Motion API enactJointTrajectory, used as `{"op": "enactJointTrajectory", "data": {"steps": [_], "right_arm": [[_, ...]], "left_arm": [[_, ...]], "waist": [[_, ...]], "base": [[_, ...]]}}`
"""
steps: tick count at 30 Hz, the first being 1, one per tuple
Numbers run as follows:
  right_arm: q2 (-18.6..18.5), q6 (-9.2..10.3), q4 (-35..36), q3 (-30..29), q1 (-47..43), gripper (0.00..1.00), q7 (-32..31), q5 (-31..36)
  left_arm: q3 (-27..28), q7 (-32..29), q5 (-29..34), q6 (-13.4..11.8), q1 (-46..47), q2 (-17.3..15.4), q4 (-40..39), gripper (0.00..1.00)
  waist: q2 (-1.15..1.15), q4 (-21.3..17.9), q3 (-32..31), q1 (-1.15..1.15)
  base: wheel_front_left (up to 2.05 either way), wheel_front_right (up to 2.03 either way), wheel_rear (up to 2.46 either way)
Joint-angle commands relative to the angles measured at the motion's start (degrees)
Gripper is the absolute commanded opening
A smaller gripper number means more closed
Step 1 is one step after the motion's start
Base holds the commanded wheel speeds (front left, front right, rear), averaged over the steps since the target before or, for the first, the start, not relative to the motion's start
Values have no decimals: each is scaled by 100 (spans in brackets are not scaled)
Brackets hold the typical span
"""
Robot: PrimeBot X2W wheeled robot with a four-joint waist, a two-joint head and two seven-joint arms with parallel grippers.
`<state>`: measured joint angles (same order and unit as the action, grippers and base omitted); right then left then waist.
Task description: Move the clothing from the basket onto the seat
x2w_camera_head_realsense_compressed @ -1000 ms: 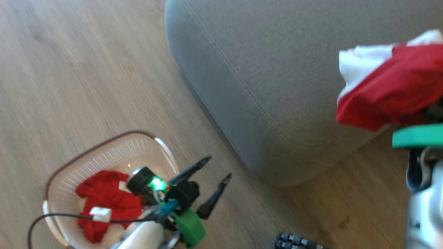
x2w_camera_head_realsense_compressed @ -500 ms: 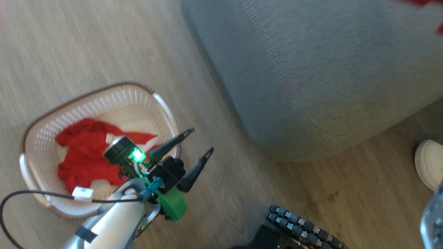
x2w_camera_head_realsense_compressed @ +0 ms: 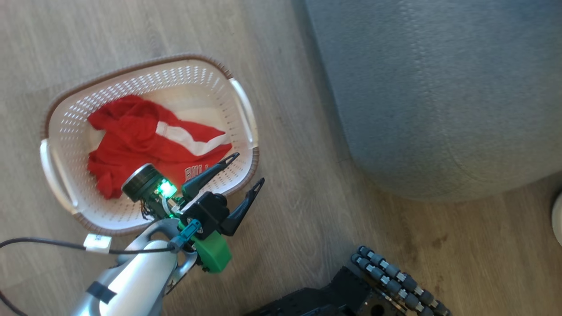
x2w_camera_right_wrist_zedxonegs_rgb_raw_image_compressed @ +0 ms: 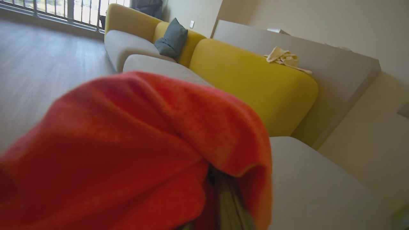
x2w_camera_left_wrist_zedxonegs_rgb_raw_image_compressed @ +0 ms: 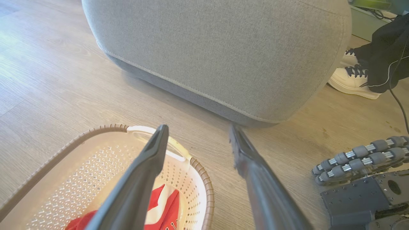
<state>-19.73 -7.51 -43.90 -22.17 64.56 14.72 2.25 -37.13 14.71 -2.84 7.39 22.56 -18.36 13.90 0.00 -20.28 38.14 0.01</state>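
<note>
The left gripper (x2w_camera_left_wrist_zedxonegs_rgb_raw_image_compressed: 198, 127) hung with its two long dark fingers (x2w_camera_left_wrist_zedxonegs_rgb_raw_image_compressed: 140, 179) spread wide and nothing between them. Under the left finger lay the near right corner of a cream-white perforated plastic basket with a brown woven-look rim (x2w_camera_left_wrist_zedxonegs_rgb_raw_image_compressed: 204, 185), standing on the pale wood-plank floor (x2w_camera_left_wrist_zedxonegs_rgb_raw_image_compressed: 48, 80). Inside it lay a bright red fabric garment with a white stripe (x2w_camera_left_wrist_zedxonegs_rgb_raw_image_compressed: 163, 204). Beyond the fingertips rose the large grey upholstered seat cushion (x2w_camera_left_wrist_zedxonegs_rgb_raw_image_compressed: 217, 54), light stitching along its lower edge. To the far right stood a white lace-up shoe (x2w_camera_left_wrist_zedxonegs_rgb_raw_image_compressed: 350, 80) under a black trouser leg (x2w_camera_left_wrist_zedxonegs_rgb_raw_image_compressed: 386, 54). Near right sat a dark wheel ringed with grey rollers (x2w_camera_left_wrist_zedxonegs_rgb_raw_image_compressed: 358, 159).
</note>
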Motion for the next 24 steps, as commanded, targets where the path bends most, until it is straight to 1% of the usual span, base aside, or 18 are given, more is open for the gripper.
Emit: {"op": "enactJointTrajectory", "data": {"steps": [1, 3, 5, 6, 8, 11, 17, 19, 20, 21, 22, 24], "right_arm": [[-260, 2, 28, -201, 112, 0, 28, 116], [-341, 2, -315, -648, 206, 0, 28, 357], [-341, 2, -620, -1095, 274, 0, 28, 588], [-333, 2, -904, -1458, 313, 0, 28, 846], [-301, 2, -1156, -1742, 368, 0, 28, 1053], [-280, 2, -1497, -1861, 476, 0, 28, 1384], [-190, 2, -1352, -2070, 780, 0, 28, 1575], [-224, 2, -1392, -1998, 756, 0, 28, 1826], [-227, 2, -1433, -1984, 750, 21, 28, 1937], [-224, 2, -1526, -2011, 745, 69, 28, 2018], [-221, 2, -1651, -2053, 753, 100, 28, 2082], [-248, 2, -1862, -2134, 770, 100, 18, 2229]], "left_arm": [[127, 29, 43, -13, 35, -47, -192, 100], [133, 29, 44, -12, 26, -20, -202, 100], [150, 29, 44, -12, 12, 4, -208, 100], [159, 29, 53, -11, -1, 15, -211, 100], [155, 29, 65, -10, -13, 19, -210, 100], [144, 29, 62, -8, -30, 29, -196, 100], [171, 29, 63, -4, -17, -11, -171, 100], [187, 29, 31, -2, 5, 20, -259, 100], [220, 29, -15, -2, 5, 52, -302, 100], [252, 29, -50, -1, 2, 77, -335, 100], [273, 29, -63, -1, 2, 86, -353, 100], [285, 29, -65, 1, 13, 88, -359, 100]], "waist": [[0, 101, 73, -1], [0, 153, 90, -1], [0, 181, 105, -1], [0, 198, 120, -1], [0, 212, 131, -1], [0, 225, 148, -1], [0, 166, 216, -1], [0, 167, 240, -1], [0, 174, 251, -1], [0, 181, 254, -1], [0, 188, 254, -1], [0, 204, 250, -1]], "base": [[0, 0, 0], [0, 0, 0], [0, 0, 0], [0, 0, 0], [0, 0, 0], [0, 0, 0], [0, 0, 0], [0, 0, 0], [0, 0, 0], [0, 0, 0], [0, 0, 0], [0, 0, 0]]}}
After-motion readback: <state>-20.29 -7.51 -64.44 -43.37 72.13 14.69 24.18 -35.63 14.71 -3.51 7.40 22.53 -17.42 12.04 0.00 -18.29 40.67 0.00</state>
